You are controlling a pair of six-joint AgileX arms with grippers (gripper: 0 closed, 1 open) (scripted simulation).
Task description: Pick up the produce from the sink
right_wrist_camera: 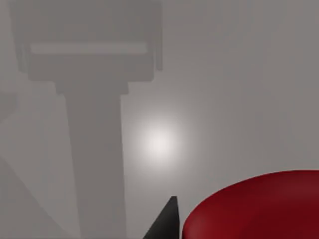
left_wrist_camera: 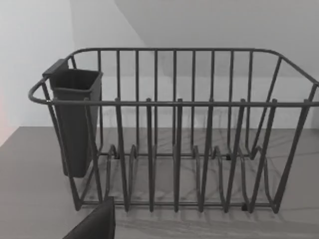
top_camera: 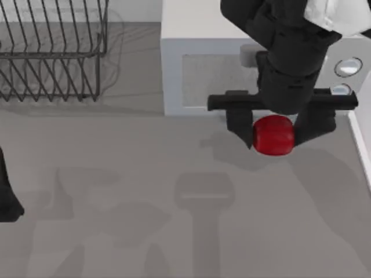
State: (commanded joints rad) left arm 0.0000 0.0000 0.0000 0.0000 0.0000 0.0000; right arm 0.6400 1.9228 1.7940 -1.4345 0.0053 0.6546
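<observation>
R pincer (top_camera: 273,132) is pinching the produce (top_camera: 273,135) from both sides, holding it over the table near the rear-right corner, so it's gripped across its widest part. L arm's idling at the left edge; can't tell its pincer state.

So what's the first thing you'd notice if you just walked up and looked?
The shiny red fruit jumps out first, squeezed in the right pincer on the right side of the table, in front of a white box. Next comes the dark wire dish rack at the far left, with a little cup hung on its end. The left arm sits parked at the left edge.
</observation>
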